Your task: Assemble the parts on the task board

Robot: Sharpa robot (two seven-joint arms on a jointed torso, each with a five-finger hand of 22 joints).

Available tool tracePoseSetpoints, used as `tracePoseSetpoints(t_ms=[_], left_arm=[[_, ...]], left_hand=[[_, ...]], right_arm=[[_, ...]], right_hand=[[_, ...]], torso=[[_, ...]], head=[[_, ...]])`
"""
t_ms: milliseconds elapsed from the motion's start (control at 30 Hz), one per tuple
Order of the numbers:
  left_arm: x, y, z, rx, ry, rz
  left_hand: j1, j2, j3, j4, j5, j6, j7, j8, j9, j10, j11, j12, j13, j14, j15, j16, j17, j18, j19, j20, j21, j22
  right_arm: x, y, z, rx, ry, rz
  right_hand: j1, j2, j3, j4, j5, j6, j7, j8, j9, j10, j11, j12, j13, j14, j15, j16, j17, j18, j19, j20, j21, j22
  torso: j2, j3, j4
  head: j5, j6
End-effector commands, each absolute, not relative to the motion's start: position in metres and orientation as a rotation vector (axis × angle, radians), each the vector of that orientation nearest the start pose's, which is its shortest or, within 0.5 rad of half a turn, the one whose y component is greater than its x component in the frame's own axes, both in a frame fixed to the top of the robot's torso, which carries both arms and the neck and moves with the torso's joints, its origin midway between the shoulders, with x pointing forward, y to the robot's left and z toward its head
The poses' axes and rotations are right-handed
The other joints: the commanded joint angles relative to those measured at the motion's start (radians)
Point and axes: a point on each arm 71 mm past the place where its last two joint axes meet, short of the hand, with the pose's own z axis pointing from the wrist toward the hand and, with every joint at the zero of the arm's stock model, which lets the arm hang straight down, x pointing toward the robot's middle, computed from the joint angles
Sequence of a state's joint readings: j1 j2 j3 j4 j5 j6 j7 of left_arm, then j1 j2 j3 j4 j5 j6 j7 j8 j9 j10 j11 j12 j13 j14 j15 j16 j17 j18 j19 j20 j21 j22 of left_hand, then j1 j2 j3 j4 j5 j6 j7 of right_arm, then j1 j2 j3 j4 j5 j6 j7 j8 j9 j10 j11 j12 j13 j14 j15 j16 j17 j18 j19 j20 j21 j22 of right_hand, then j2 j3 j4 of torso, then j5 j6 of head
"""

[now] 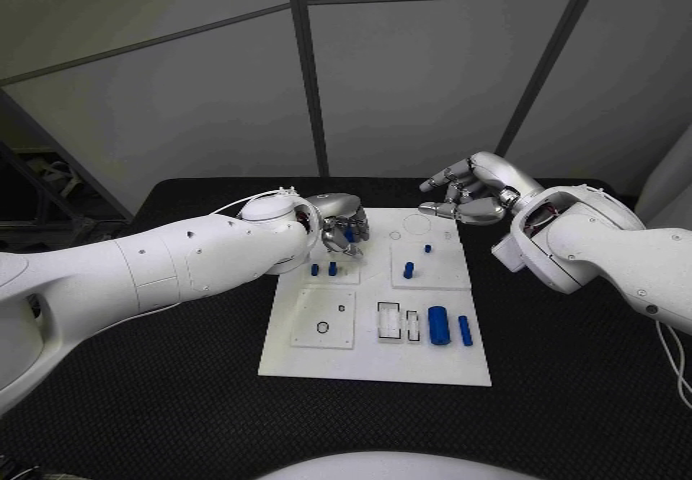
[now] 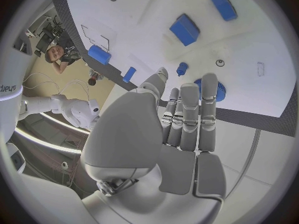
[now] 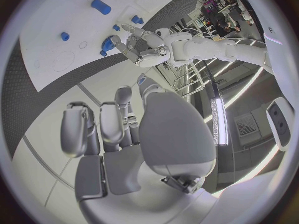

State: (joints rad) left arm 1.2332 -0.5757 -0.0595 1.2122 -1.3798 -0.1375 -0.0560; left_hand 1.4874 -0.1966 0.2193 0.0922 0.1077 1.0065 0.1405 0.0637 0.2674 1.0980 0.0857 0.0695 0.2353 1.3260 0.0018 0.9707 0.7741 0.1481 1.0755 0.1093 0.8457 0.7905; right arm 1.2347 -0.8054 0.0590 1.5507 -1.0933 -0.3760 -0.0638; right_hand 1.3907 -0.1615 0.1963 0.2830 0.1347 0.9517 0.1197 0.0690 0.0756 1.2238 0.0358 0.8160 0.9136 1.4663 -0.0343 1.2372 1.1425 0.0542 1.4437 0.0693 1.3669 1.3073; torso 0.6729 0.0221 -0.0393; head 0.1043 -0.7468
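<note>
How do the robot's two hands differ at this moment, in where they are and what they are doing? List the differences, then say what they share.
1. The left hand is over the far left corner of the task board; the right hand hangs beyond the board's far edge.
2. The left hand's fingers reach a round blue part, though whether they grip it is unclear; the right hand holds nothing, fingers apart.

Both are silver hands on white arms.
</note>
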Motion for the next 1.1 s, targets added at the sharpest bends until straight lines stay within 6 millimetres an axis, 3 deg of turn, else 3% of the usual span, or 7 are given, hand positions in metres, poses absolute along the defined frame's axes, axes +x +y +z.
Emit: tracePoseSetpoints(t_ms=[33, 167, 533, 1100], left_arm=[[0.538, 0.1453, -0.2047, 0.277, 1.85, -0.6], [0.5394, 0.1448, -0.2062, 0.292, 1.859, -0.58], [0.542, 0.1441, -0.2093, 0.305, 1.887, -0.557], [0.5436, 0.1387, -0.212, 0.313, 1.903, -0.556]], left_hand=[[-0.002, 0.013, -0.003, 0.0, 0.007, 0.009, 0.0, 0.007, -0.004, 0.01, 0.001, 0.005, -0.007, 0.008, 0.002, 0.009, 0.004, 0.027, 0.009, 0.002, 0.01, 0.01], [0.003, 0.021, 0.004, -0.002, 0.011, 0.02, -0.002, 0.01, -0.013, 0.022, 0.0, 0.008, -0.023, 0.014, 0.001, 0.034, 0.018, 0.023, 0.021, 0.002, 0.036, 0.037], [0.024, 0.045, 0.049, -0.013, 0.032, 0.059, -0.005, 0.018, -0.034, 0.07, -0.006, 0.018, -0.062, 0.034, -0.001, 0.098, 0.059, 0.012, 0.055, 0.001, 0.108, 0.112], [0.023, 0.048, 0.089, -0.025, 0.034, 0.078, -0.008, 0.015, -0.054, 0.101, -0.012, 0.018, -0.095, 0.049, -0.006, 0.141, 0.081, 0.003, 0.08, -0.004, 0.164, 0.172]], right_arm=[[0.4982, -0.1768, -0.1254, 0.181, 1.568, 0.937], [0.4981, -0.1764, -0.1255, 0.182, 1.57, 0.936], [0.4979, -0.1761, -0.1255, 0.182, 1.572, 0.936], [0.4978, -0.1746, -0.1256, 0.179, 1.574, 0.94]], right_hand=[[0.002, 0.004, 0.007, -0.002, 0.006, 0.007, -0.001, -0.003, -0.002, 0.001, -0.004, -0.003, -0.003, 0.015, -0.01, -0.002, 0.001, 0.002, 0.006, -0.003, -0.005, 0.046], [0.003, 0.004, 0.007, -0.003, 0.007, 0.007, -0.001, -0.003, -0.002, 0.001, -0.004, -0.004, -0.003, 0.015, -0.01, -0.003, 0.0, 0.002, 0.006, -0.003, -0.005, 0.046], [0.003, 0.004, 0.007, -0.003, 0.007, 0.007, -0.001, -0.003, -0.002, 0.001, -0.004, -0.004, -0.003, 0.015, -0.01, -0.003, 0.0, 0.002, 0.006, -0.003, -0.005, 0.046], [0.006, 0.005, 0.009, -0.004, 0.007, 0.007, -0.001, -0.003, -0.002, 0.001, -0.004, -0.002, -0.003, 0.015, -0.01, -0.003, 0.001, 0.002, 0.007, -0.003, -0.005, 0.047]], torso=[[0.0, -0.0002, 0.0022], [0.0, 0.0002, -0.0001], [-0.001, 0.0004, 0.0013], [-0.003, 0.001, 0.0012]], head=[[-0.001, -0.001], [-0.001, -0.004], [-0.002, -0.011], [0.002, -0.011]])
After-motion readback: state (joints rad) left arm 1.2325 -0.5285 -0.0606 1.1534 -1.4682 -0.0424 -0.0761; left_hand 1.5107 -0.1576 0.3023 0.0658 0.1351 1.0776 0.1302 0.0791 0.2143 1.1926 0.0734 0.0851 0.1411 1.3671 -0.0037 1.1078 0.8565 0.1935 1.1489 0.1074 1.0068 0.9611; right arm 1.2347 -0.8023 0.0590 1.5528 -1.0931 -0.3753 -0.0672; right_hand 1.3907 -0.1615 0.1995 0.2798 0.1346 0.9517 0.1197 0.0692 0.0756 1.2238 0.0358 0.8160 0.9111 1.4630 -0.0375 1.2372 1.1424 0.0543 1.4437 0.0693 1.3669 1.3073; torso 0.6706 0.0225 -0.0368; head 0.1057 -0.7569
